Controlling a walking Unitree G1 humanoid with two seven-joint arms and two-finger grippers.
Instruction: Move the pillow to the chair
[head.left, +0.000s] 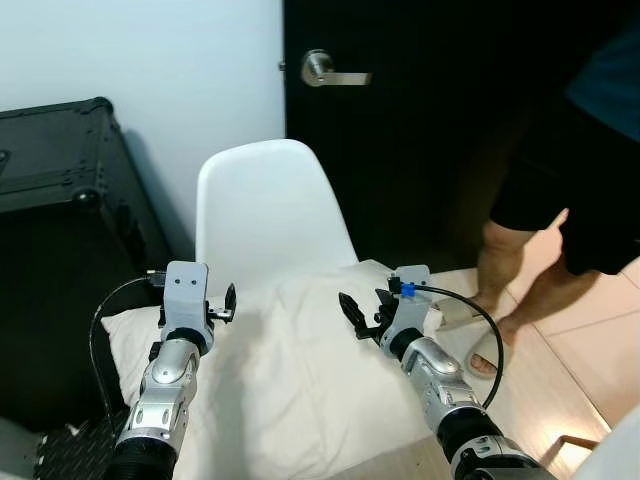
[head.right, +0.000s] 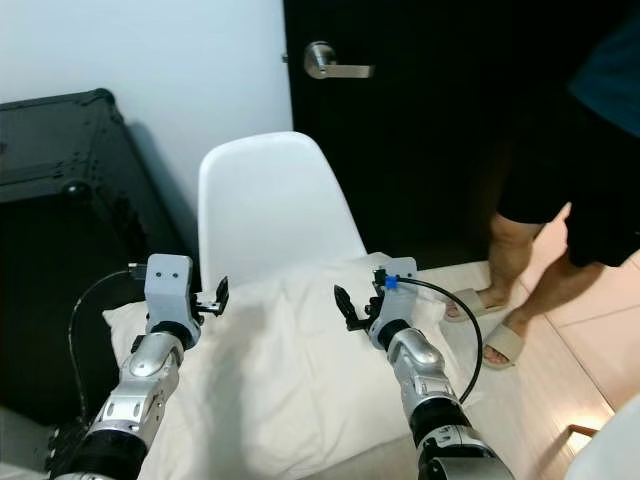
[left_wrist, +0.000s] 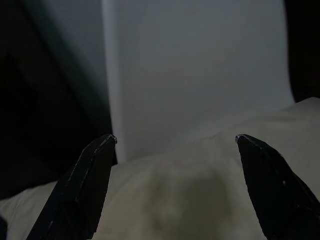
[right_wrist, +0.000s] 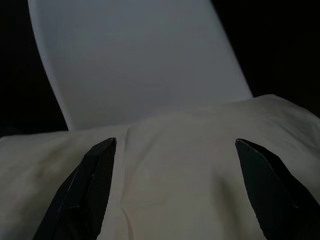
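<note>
Pillow (head.left: 300, 380): we see it lying across the seat of the white chair (head.left: 268, 215), its rear edge against the backrest, both ends hanging past the seat.
Left hand (head.left: 229, 301): we find it above the pillow's left part, fingers spread apart, holding nothing.
Right hand (head.left: 352, 313): above the pillow's right part, fingers likewise parted and empty.
Surroundings: black case (head.left: 60, 160) left of the chair; dark door (head.left: 420, 120) behind; a person's legs (head.left: 500, 260) in sandals at right.
</note>
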